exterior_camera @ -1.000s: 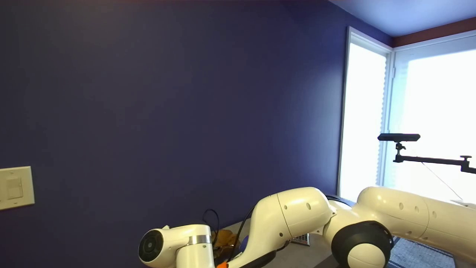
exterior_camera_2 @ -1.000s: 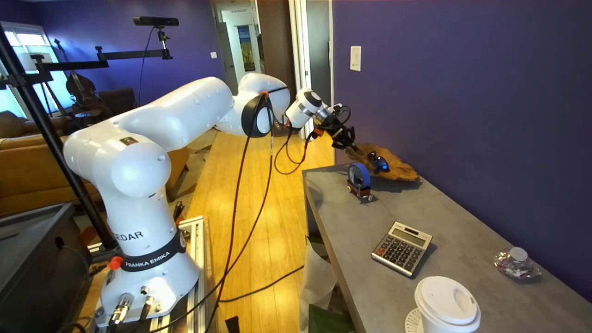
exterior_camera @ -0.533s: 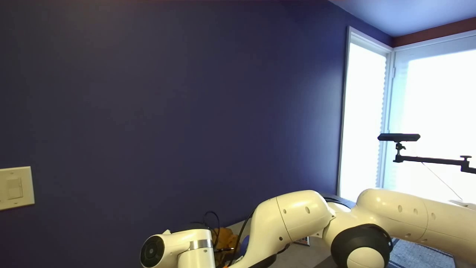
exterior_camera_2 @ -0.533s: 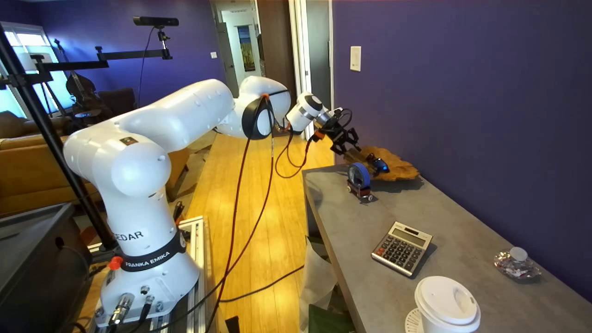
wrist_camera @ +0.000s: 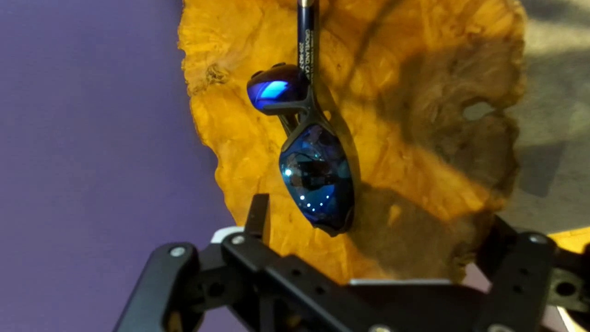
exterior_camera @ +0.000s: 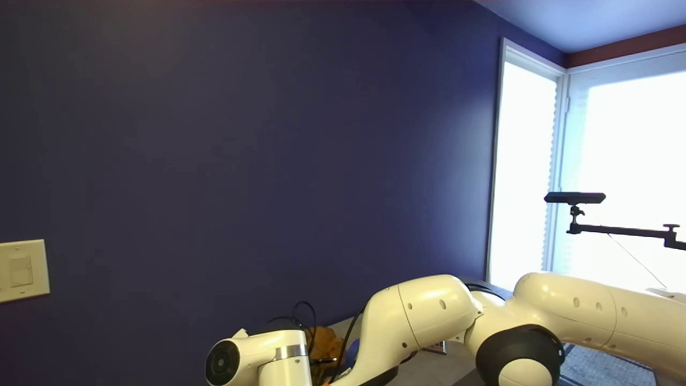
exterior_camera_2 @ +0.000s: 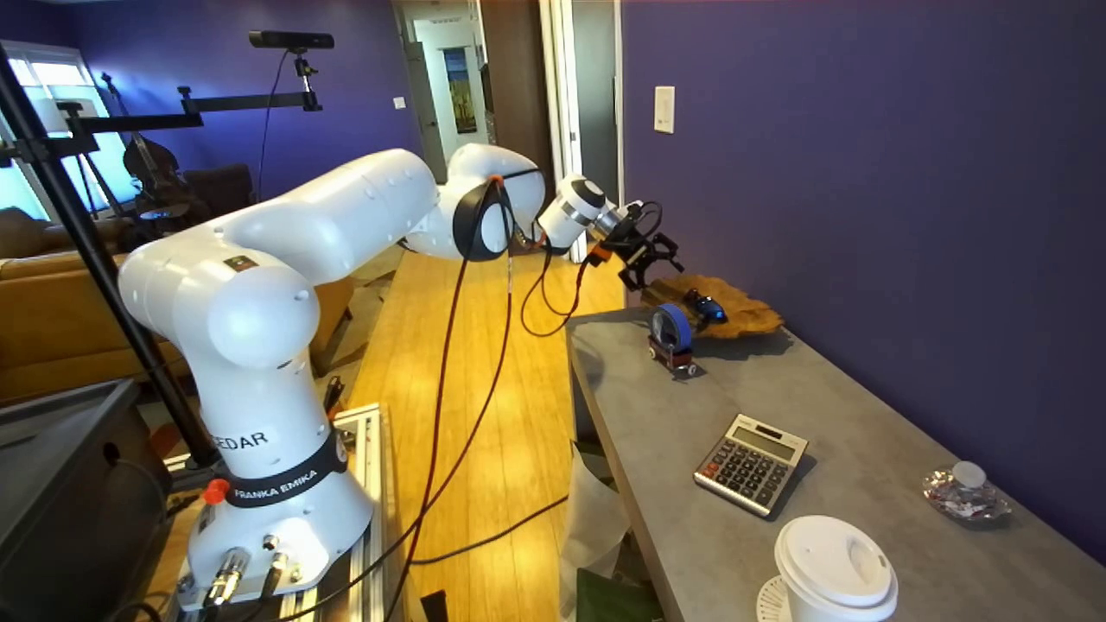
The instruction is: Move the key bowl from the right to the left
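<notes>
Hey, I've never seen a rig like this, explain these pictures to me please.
You see a white robot arm ending in a black gripper. The exterior views are taken from outside it, the wrist view from the arm itself. On the grey counter are a wooden slab, a calculator, a clear packet and a red wagon carrying a round blue thing; a white cup is partly out of frame. Sunglasses and what looks like a pen lie on the slab. The gripper is open near the slab and holds nothing.
</notes>
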Controlling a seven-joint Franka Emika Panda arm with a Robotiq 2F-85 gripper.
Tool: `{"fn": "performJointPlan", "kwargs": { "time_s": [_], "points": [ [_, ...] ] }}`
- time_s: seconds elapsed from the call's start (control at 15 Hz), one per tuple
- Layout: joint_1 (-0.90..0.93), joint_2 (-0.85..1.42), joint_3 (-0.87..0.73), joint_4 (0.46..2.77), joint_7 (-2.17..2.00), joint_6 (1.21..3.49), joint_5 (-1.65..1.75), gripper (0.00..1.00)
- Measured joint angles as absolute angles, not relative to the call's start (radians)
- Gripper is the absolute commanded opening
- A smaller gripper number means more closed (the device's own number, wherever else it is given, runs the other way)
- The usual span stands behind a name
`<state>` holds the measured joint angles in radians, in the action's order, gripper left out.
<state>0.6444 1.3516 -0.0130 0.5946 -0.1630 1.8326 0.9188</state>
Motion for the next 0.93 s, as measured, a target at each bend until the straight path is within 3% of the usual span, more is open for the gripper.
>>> {"fn": "performJointPlan", "kwargs": {
  "time_s": [0.93],
  "points": [
    [0.633, 1.358, -0.045, 0.600, -0.308, 1.899, 0.918, 1.00]
  ]
}}
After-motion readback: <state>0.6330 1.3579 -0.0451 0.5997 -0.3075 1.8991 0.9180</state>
